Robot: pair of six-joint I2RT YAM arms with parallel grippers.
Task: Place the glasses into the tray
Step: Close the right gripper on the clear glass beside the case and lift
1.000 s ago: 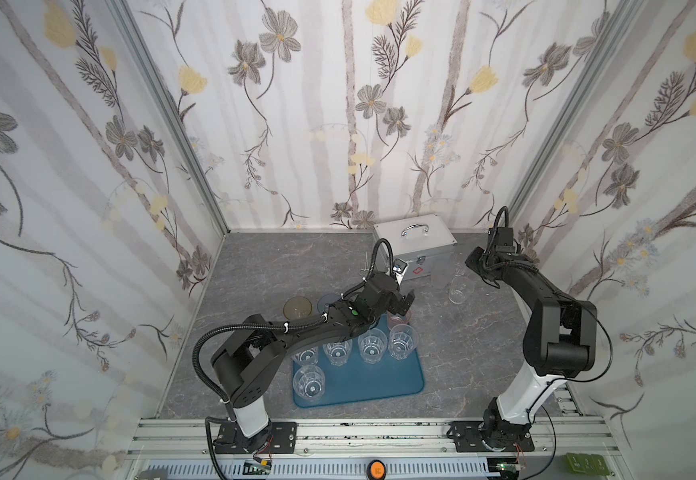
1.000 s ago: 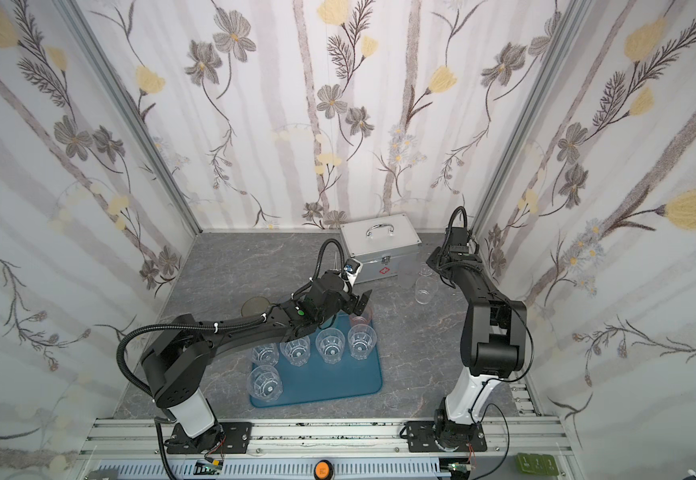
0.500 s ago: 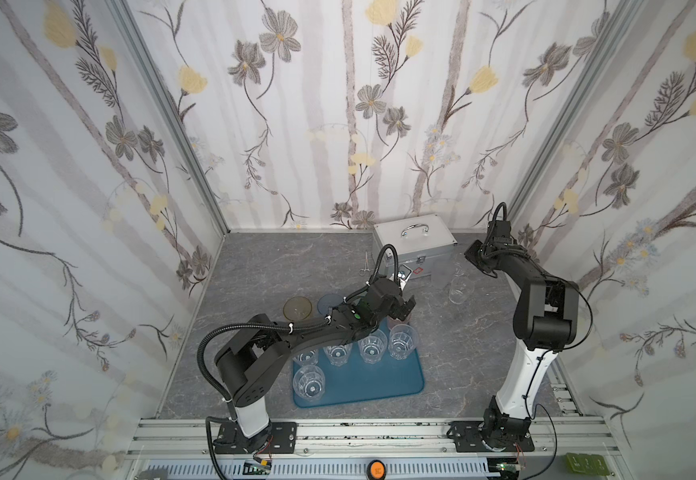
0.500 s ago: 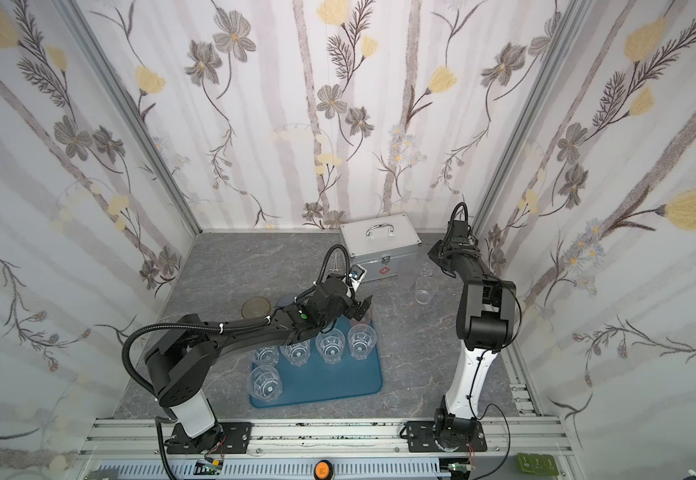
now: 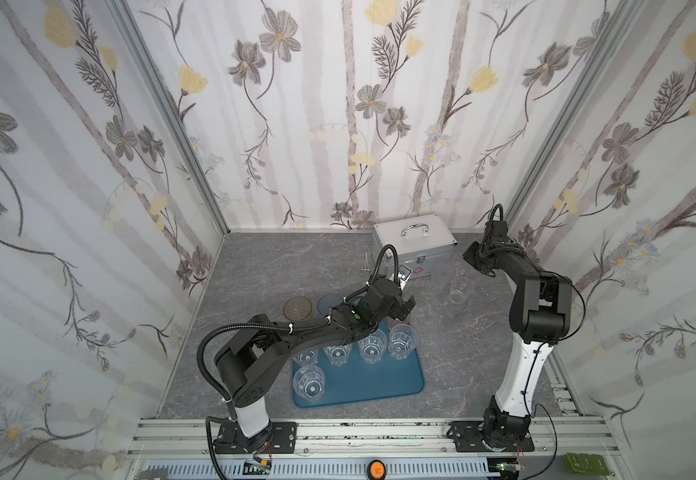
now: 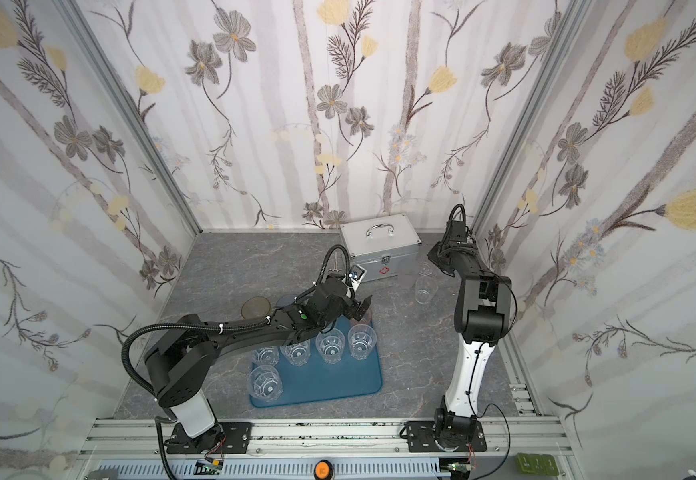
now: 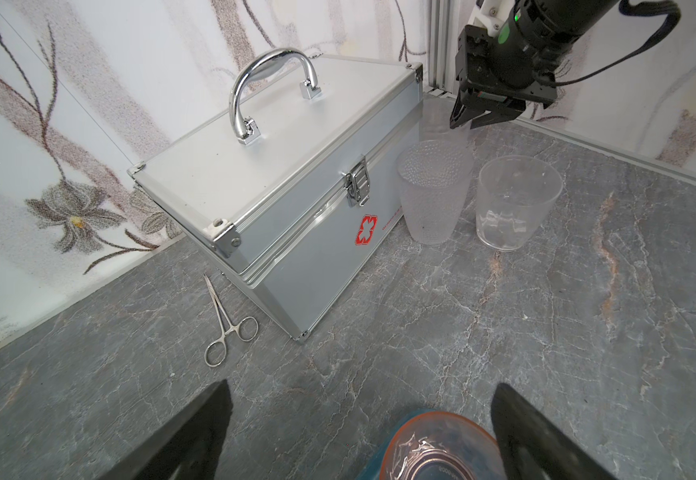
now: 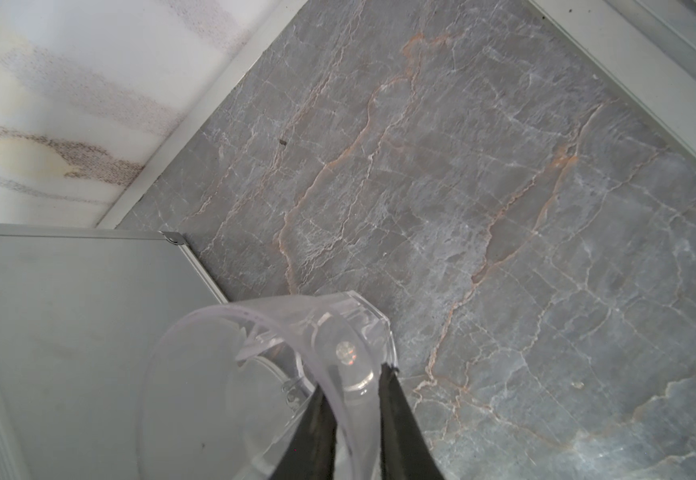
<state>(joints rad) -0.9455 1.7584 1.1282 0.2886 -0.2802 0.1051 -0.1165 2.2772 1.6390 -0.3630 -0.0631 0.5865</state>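
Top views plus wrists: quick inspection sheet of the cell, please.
surface: grey marbled tabletop, no spill seen.
job's things: teal tray holds five clear glasses upright, pink glass at its far corner; yellow glass, blue glass, frosted glass, smooth clear glass off tray.
clutter: silver metal case, forceps.
grippers: left gripper open over pink glass; right gripper shut on held clear glass beside case.
cables: black hose loops off left arm, clear of glasses.
surroundings: floral walls, front rail.
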